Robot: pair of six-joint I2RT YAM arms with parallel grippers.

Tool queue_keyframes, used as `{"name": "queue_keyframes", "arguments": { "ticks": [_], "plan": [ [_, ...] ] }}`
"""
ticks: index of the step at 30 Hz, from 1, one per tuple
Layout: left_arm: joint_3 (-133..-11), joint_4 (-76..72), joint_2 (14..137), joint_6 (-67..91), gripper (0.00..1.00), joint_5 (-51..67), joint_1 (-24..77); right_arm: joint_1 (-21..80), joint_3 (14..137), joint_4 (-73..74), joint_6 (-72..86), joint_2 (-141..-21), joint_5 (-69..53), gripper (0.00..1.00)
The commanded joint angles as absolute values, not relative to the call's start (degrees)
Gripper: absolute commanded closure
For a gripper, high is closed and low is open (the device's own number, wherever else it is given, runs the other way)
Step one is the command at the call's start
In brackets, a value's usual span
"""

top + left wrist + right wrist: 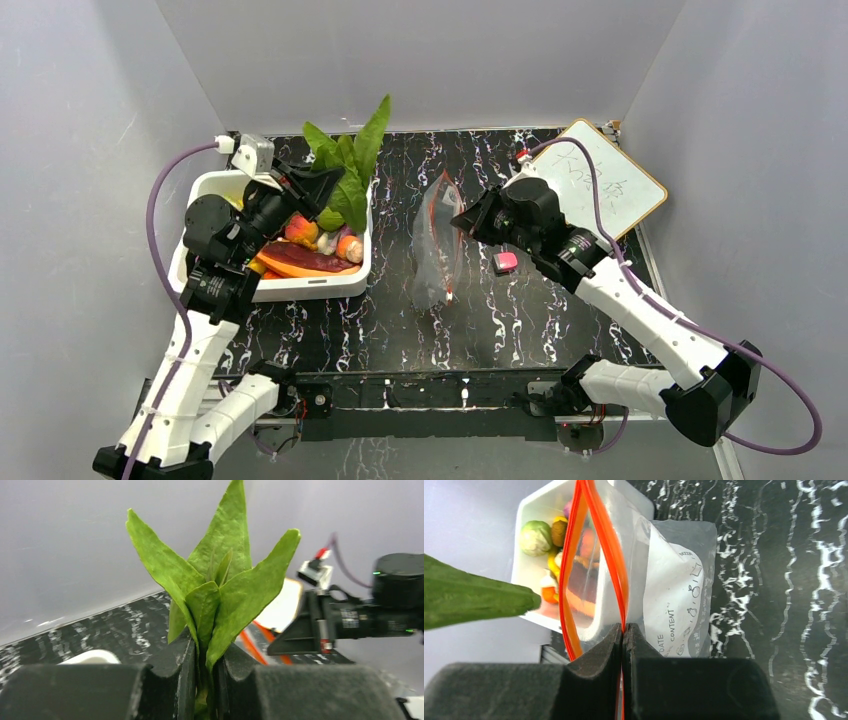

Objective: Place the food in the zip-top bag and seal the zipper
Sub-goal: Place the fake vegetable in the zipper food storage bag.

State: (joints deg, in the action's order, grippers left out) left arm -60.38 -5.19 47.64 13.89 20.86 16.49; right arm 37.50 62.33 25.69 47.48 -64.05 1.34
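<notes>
Top view: noted left tool (pixel 322 188) above the far right corner of the white bin (pixel 300 288), with leafy green (pixel 350 160) rising from it toward the back wall. Confirmed by left wrist view only: jaws nearly closed, clamped on the base of the leaves, blades fanned upright above the pads. Remaining food (pixel 305 250) lying in the bin (purple eggplant (pixel 310 262) plain from above; cabbage (pixel 535 537) plain only from the right wrist view, beside the bag's mouth).

Noted zip-top bag (pixel 437 250) at mid-table (pixel 520 330), hung by the middle of one side of its mouth, lower end down at the table, apart from the bin. Confirmed by right wrist view only: right tool (pixel 624 642) fully closed, pinching one side of the zipper (pixel 606 540) near its middle, mouth gaping as a narrow loop, printed label on the bag's face.

Top view alone: small pink block (pixel 507 262) on the table just beside the right tool, whiteboard (pixel 610 180) at the far right corner.
</notes>
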Motion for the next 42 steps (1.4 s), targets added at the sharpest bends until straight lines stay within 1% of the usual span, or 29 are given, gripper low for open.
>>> {"name": "queue_keyframes", "arguments": {
  "ticks": [1,9,13,17,21,25,30,37,42],
  "plan": [
    [-58.3,-17.1,45.6,22.7,0.89,25.2,19.1,37.6,60.3,17.1,56.8,-61.9,-1.9,1.00],
    [-56.7,-24.4,46.1,29.4,0.89,25.8,20.9,37.6,61.2,18.8,61.9,-64.9,-2.0,1.00],
    [-54.2,-31.3,47.3,35.9,0.89,26.7,21.0,37.7,62.2,21.2,62.8,-64.0,-1.7,1.00],
    [-51.9,-38.9,50.7,44.5,0.93,28.5,20.9,37.8,59.4,22.1,64.4,-61.0,-1.7,1.00],
    [-49.0,-47.0,53.5,50.3,0.94,28.8,20.9,38.0,55.9,17.9,67.2,-60.4,-4.8,1.00],
    [-48.7,-50.1,54.8,52.4,0.95,28.1,21.2,38.5,55.9,12.9,69.6,-62.1,-8.9,1.00],
    [-48.9,-55.2,55.5,54.9,0.94,27.9,21.3,39.3,59.4,13.9,68.7,-64.8,-7.1,1.00],
    [-49.0,-61.4,57.9,58.3,0.93,29.2,21.4,40.0,60.0,11.6,69.2,-66.9,-7.4,1.00],
    [-46.7,-59.7,57.8,53.9,0.94,29.5,21.5,40.2,60.0,10.7,69.5,-66.8,-6.8,1.00]
  ]
}}
